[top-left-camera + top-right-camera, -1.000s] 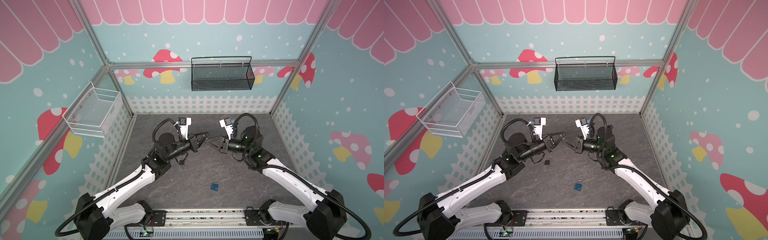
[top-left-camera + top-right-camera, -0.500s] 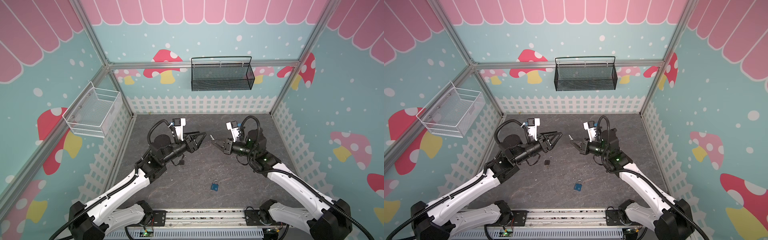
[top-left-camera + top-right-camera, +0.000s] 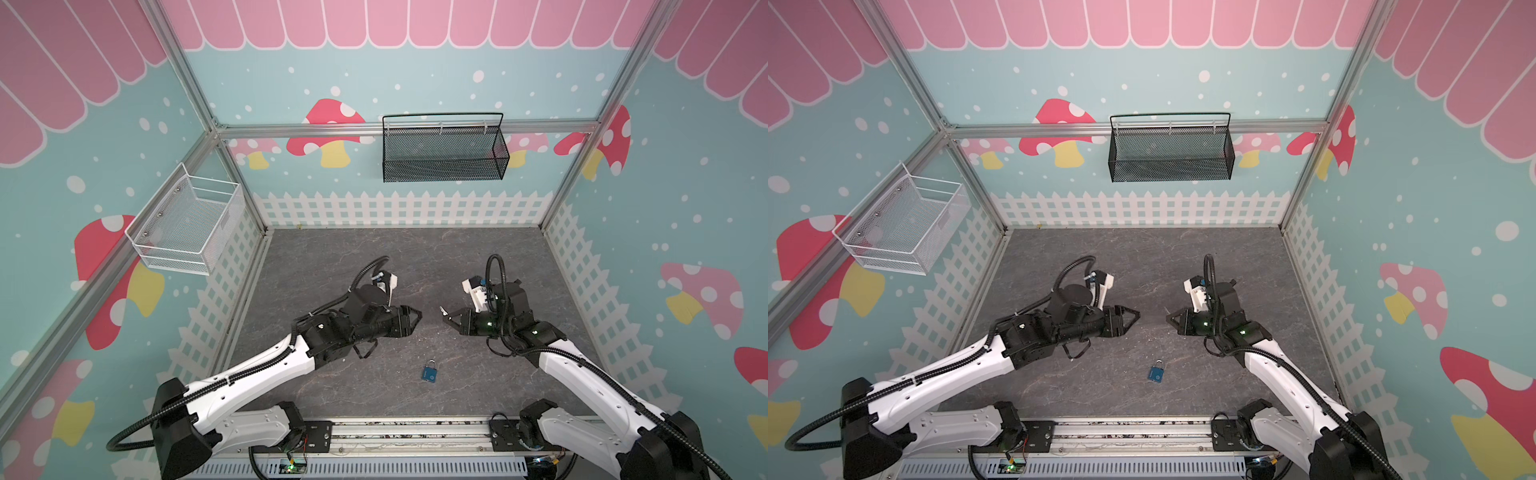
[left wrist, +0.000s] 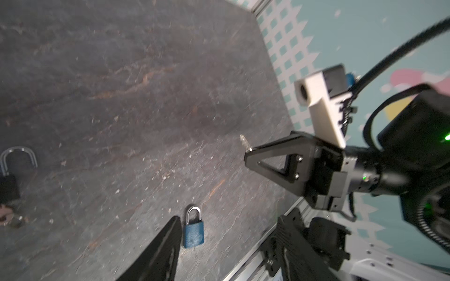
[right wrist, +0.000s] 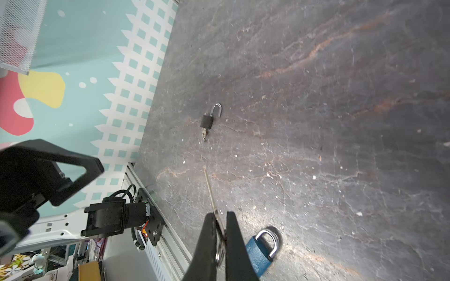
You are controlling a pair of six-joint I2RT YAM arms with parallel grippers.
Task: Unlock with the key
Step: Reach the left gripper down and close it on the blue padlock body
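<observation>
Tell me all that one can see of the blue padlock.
The blue padlock is small. Its blue body looks like painted metal and bears a faint mark on its face. Its silver U-shaped shackle looks shut. It lies flat on the dark table, near the table's front edge, with the shackle pointing to the back wall. Only the table touches it, and no key shows in it.

Key (image 3: 443, 309) in right hand (image 3: 449, 319), blue padlock (image 3: 430, 372) on grey table (image 3: 415, 257).
</observation>
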